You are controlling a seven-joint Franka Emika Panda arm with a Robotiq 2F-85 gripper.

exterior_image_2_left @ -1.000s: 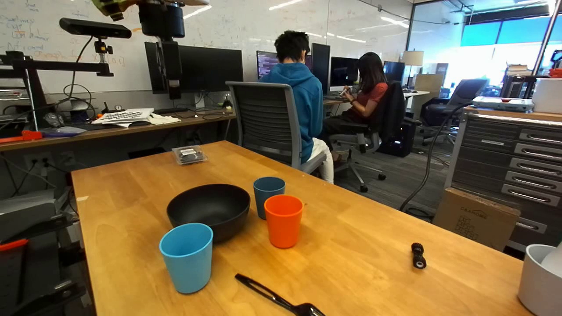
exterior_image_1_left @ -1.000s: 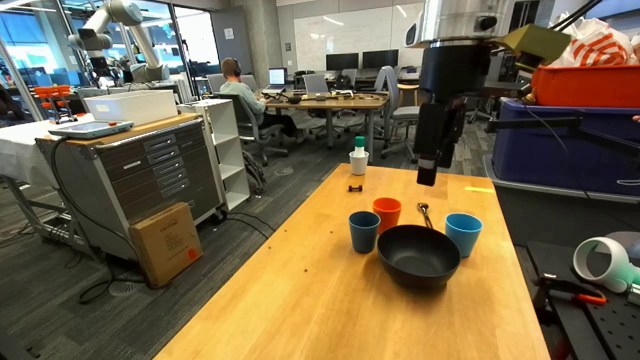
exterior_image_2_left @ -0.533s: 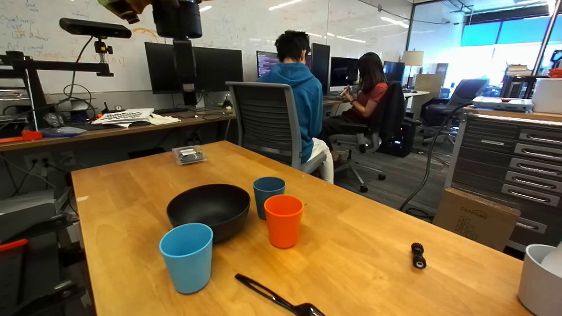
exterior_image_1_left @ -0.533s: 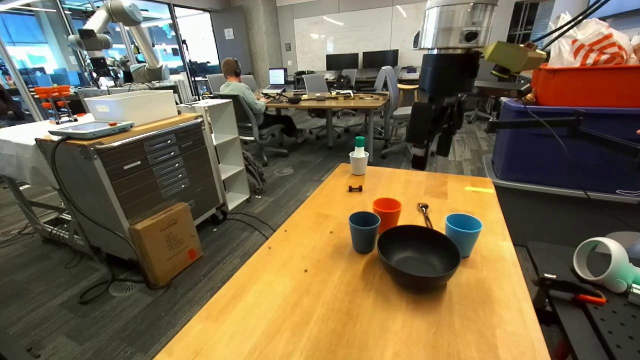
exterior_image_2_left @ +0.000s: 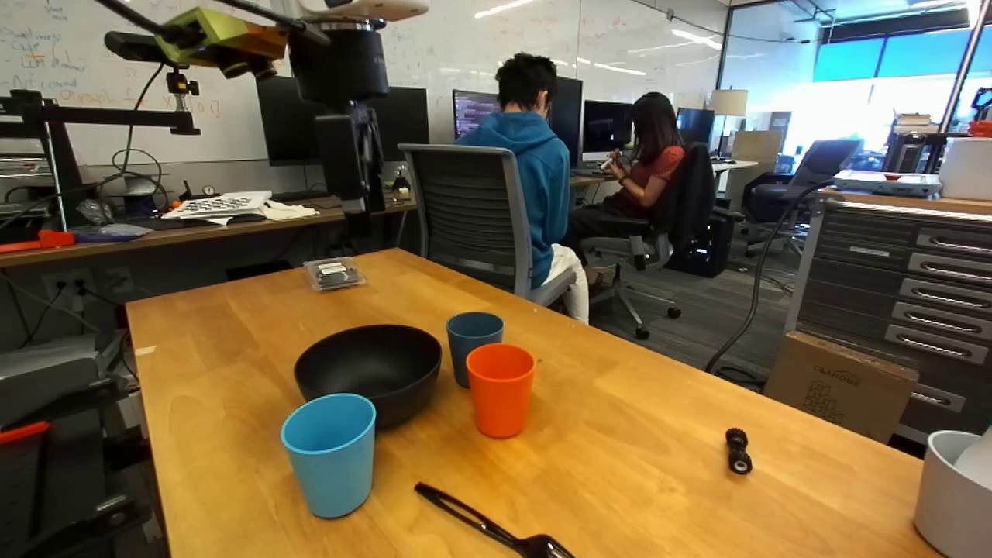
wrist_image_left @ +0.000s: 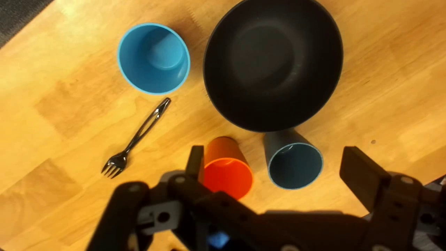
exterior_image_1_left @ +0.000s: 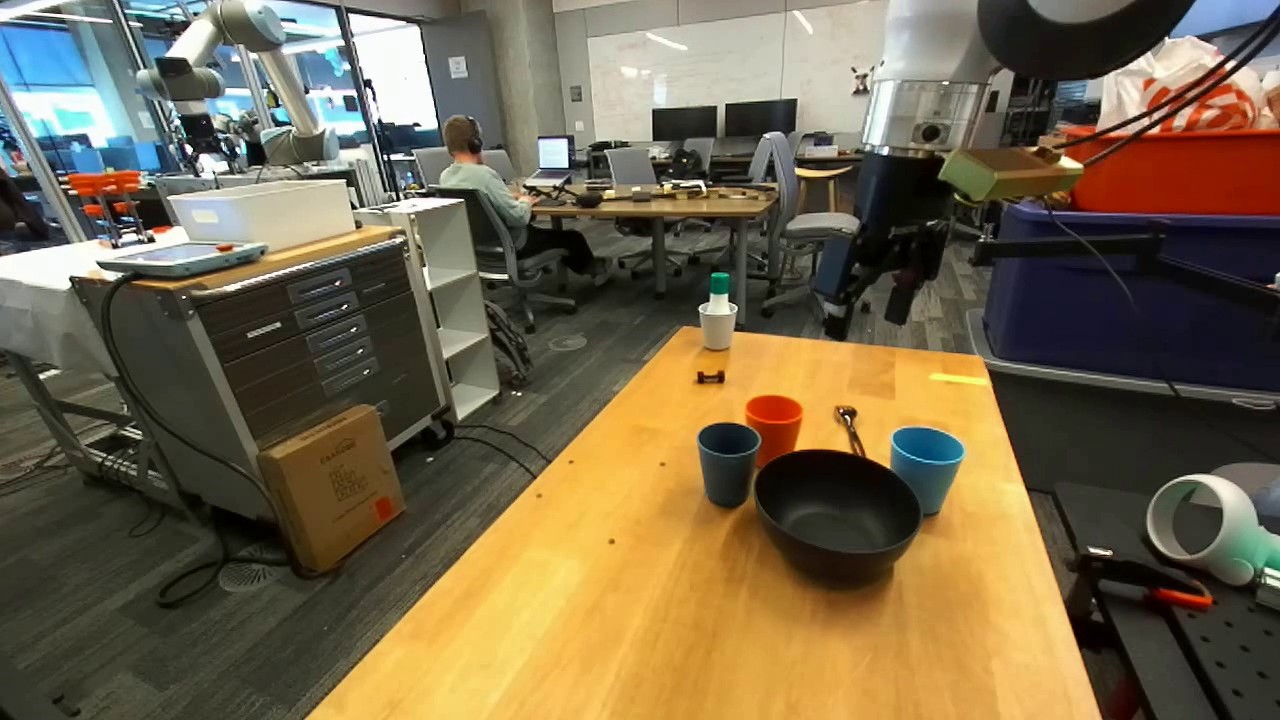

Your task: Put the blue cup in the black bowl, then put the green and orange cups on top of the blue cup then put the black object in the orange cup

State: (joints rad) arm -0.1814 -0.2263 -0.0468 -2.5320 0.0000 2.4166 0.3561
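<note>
Standing outside black bowl (wrist_image_left: 271, 66): blue cup (wrist_image_left: 153, 58), teal-green cup (wrist_image_left: 295, 164), orange cup (wrist_image_left: 227, 170).

Carton (exterior_image_2_left: 841, 391): the brand on the front face reads C&AHOME in capitals, with a roof outline (exterior_image_1_left: 345, 443) above the name and a block graphic (exterior_image_2_left: 823, 399) below it; in an exterior view a red square (exterior_image_1_left: 383, 508) is also visible low on this face, its content unreadable. Whiteboard (exterior_image_2_left: 434, 85): handwritten lines, too faint to read with certainty. Monitor (exterior_image_2_left: 473, 112): lines of on-screen text, too small to read. Cabinet (exterior_image_2_left: 876, 298): one white label (exterior_image_2_left: 869, 251) on its front, illegible in both exterior views. Clear pack (exterior_image_2_left: 333, 281): a paper label (exterior_image_2_left: 335, 267) on top, illegible. Door (exterior_image_1_left: 475, 120): a posted notice (exterior_image_1_left: 458, 67), illegible. Bag (exterior_image_1_left: 1145, 75): a red graphic (exterior_image_1_left: 1230, 105) on white, not identifiable.
</note>
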